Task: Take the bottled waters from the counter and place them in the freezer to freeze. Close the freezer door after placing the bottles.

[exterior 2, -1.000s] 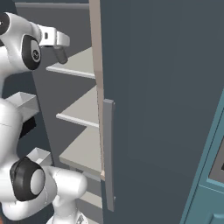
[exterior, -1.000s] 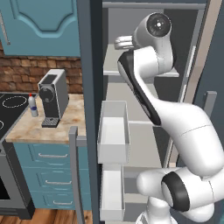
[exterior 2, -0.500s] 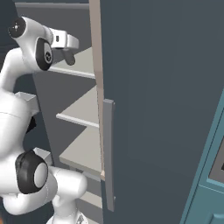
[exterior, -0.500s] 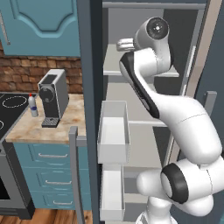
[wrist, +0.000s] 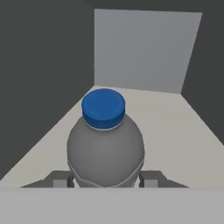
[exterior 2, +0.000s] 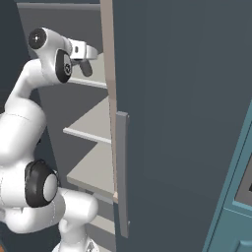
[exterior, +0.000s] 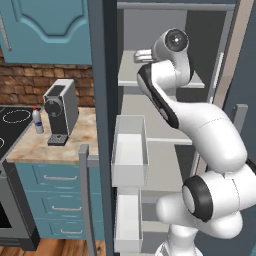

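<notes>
A grey-blue bottle (wrist: 106, 153) with a blue cap (wrist: 103, 107) was seen in the hand view, clamped between the two fingers (wrist: 151, 178) of the hand (wrist: 106, 180), which were pressed against its lower sides. The bottle was held over a pale shelf (wrist: 175, 131) inside the freezer (exterior: 150, 30), with the grey back wall (wrist: 144, 48) beyond it; whether its base touched the shelf could not be told.

In the left base view the white arm (exterior: 200, 130) was seen reaching up into the open freezer compartment, its wrist at the level of an upper shelf (exterior: 131, 67). In the right base view the hand (exterior 2: 84, 66) was seen just past the wrist, above the upper shelf and close to the edge of the neighbouring door (exterior 2: 177, 108).

The freezer door (exterior: 100, 125) was swung open, and white bins (exterior: 129, 152) were seen on its inner face, one above another.

The second bottle (exterior: 37, 121), clear-white with a red cap, was seen standing upright on the counter (exterior: 45, 147), just beside the left of the coffee machine (exterior: 60, 111) and near the edge of the black stovetop (exterior: 12, 125). Teal drawer fronts (exterior: 55, 190) were seen under the counter.
</notes>
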You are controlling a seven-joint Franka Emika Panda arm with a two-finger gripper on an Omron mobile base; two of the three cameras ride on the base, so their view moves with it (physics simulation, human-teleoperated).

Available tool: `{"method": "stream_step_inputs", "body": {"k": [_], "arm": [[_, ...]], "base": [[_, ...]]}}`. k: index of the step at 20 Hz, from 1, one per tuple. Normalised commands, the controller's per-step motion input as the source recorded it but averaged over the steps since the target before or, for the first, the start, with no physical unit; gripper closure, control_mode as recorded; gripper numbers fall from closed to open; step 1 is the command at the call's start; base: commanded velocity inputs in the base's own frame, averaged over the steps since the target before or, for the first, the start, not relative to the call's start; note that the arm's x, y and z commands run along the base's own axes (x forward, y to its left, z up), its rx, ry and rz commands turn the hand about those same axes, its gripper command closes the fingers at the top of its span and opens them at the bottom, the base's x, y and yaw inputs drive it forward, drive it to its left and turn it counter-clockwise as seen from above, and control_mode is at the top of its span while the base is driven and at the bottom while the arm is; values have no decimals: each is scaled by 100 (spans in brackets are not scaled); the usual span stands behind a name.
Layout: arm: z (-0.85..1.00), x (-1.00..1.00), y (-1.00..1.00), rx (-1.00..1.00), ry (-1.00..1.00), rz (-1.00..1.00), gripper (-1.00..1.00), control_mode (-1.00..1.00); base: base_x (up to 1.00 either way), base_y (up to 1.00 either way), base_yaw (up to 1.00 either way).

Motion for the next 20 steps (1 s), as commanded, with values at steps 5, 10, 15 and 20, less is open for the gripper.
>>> {"method": "stream_step_inputs", "body": {"k": [5,10,15,20], "arm": [[-29,36,-3,0,0,0,100,-100],[-13,26,-4,0,0,0,100,-100],[-12,20,0,0,3,0,100,-100],[-7,8,-3,0,2,0,100,-100]], "base": [[0,0,0],[0,0,0],[0,0,0],[0,0,0]]}}
